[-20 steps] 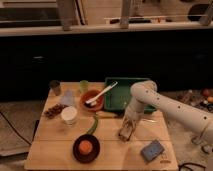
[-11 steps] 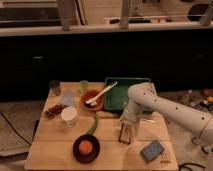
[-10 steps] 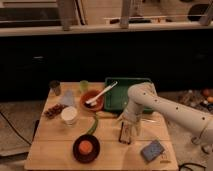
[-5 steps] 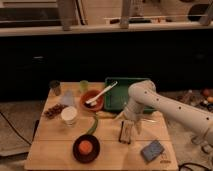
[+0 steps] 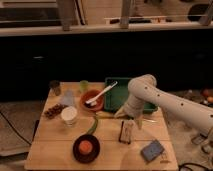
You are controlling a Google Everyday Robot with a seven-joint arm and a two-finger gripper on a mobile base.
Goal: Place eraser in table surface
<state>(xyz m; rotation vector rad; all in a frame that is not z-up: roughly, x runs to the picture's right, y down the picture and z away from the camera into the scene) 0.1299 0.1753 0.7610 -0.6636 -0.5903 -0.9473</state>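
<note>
gripper (image 5: 133, 120) just above the eraser (image 5: 126, 132), which stands on the bench (image 5: 55, 145), in front of the green tray (image 5: 120, 100) and near the grey-blue pad (image 5: 152, 150). over the last two seconds the eraser has scarcely shifted, while the gripper has risen and is still lifting away. the gripper is open; the eraser has already been released.
</note>
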